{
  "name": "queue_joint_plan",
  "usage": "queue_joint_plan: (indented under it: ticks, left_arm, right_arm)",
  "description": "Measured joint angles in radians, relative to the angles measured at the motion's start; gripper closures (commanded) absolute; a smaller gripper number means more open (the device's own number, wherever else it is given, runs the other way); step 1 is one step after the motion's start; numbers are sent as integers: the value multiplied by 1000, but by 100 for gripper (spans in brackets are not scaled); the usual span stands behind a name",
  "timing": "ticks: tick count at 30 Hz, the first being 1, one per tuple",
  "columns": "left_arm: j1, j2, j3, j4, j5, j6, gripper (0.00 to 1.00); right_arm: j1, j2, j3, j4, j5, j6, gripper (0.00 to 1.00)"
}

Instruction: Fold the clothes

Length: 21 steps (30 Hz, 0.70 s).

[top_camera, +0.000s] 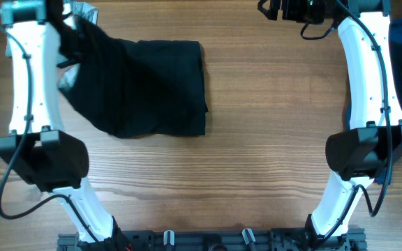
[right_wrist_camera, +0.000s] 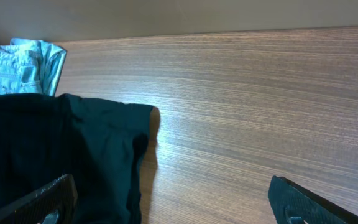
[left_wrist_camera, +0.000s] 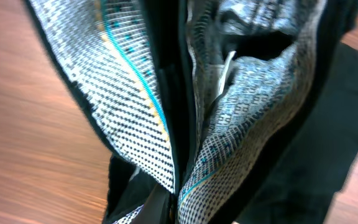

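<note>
Step in hand: first fold. My left gripper point(top_camera: 72, 19) clamps a lifted edge of the black garment point(top_camera: 152, 87), which lies on the table's point(top_camera: 271, 139) left half. My right gripper point(right_wrist_camera: 173, 208) is spread and empty. Next: carry the edge across, align the hems, let go.

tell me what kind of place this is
Most likely a robotics lab workbench, not a home. A white left arm and right arm rise from a black mounting rail at the edge of a wood-grain table, with a black garment on it.
</note>
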Motion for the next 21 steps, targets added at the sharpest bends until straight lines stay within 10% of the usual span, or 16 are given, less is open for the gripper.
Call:
queue_joint_plan:
  ticks: [8,21]
  left_arm:
    - [-153,0,0,60,62,-118,94]
    - [-297,55,3,98,146,-222,69]
  right_arm:
    - [0,0,0,-23,0,-17,1]
    - [0,0,0,-49,0,-50,0]
